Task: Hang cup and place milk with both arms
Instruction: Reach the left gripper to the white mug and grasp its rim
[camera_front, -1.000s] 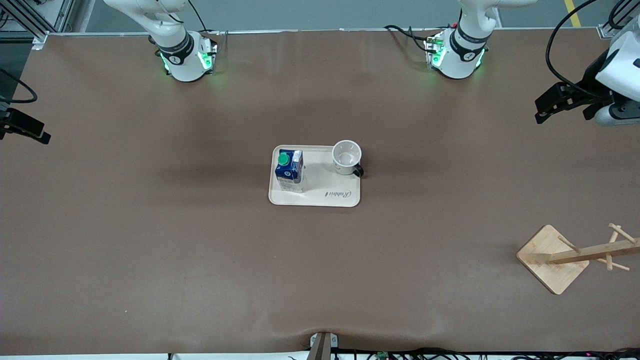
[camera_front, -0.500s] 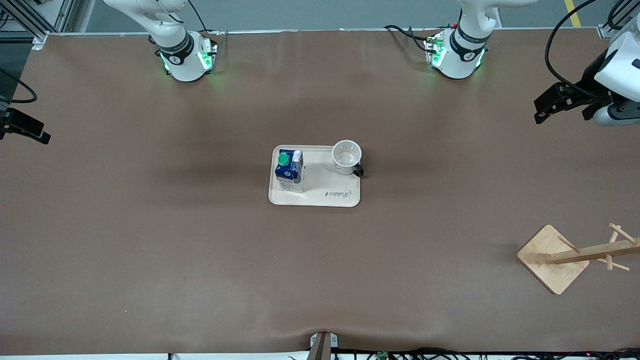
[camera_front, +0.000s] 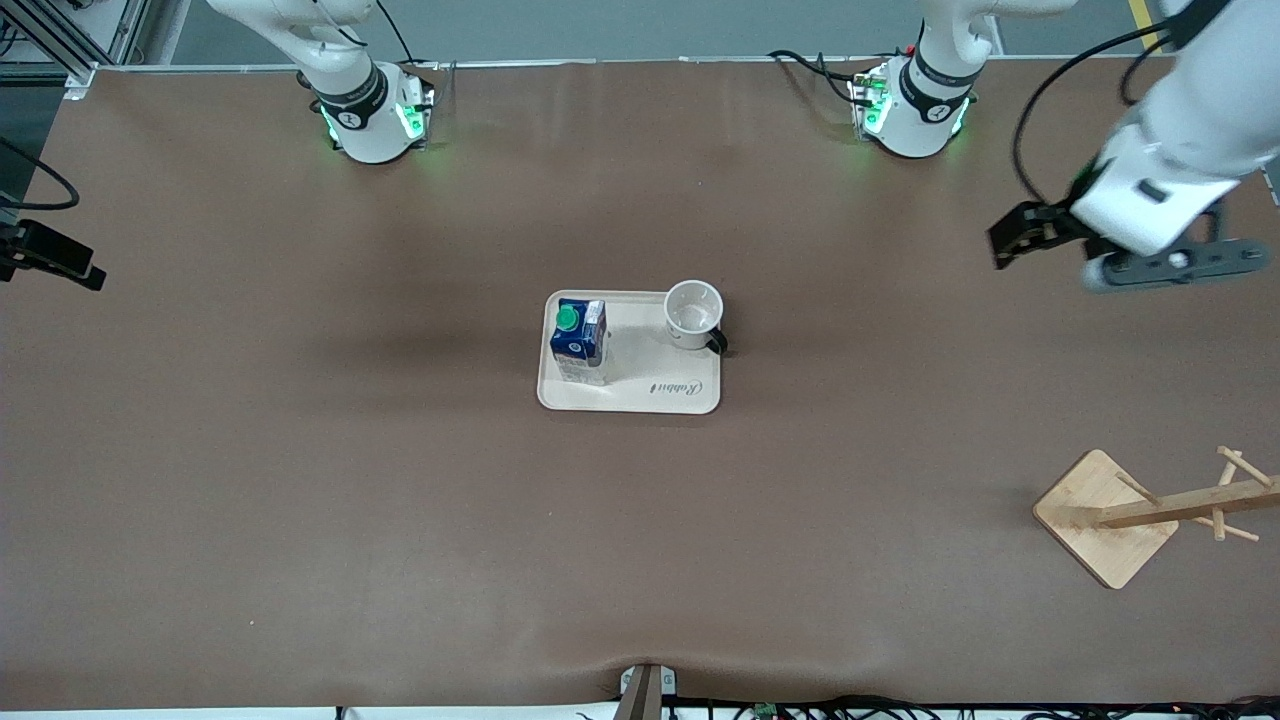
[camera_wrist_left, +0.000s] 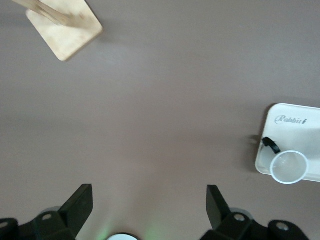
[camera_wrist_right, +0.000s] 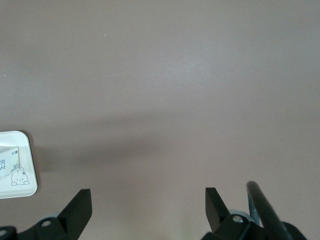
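The white cup (camera_front: 693, 313) with its black handle stands upright on the beige tray (camera_front: 660, 385), at the tray's corner toward the left arm's end. It also shows in the left wrist view (camera_wrist_left: 289, 166). The dark-blue milk (camera_front: 578, 335) with a green cap stands on the tray's end toward the right arm. My left gripper (camera_front: 1012, 243) is open and empty over bare table toward the left arm's end; its wrist view (camera_wrist_left: 148, 205) shows the jaws wide apart. My right gripper (camera_front: 55, 262) is open and empty (camera_wrist_right: 147, 205) at the right arm's end of the table.
A wooden cup rack (camera_front: 1110, 515) with pegs lies on its square base near the front camera at the left arm's end; its base shows in the left wrist view (camera_wrist_left: 62, 27). The tray's corner (camera_wrist_right: 30, 150) shows in the right wrist view. Brown mat covers the table.
My left arm has swung in from the table's end toward the middle, its gripper now lower and closer to the tray. The right gripper, cup and milk have not moved.
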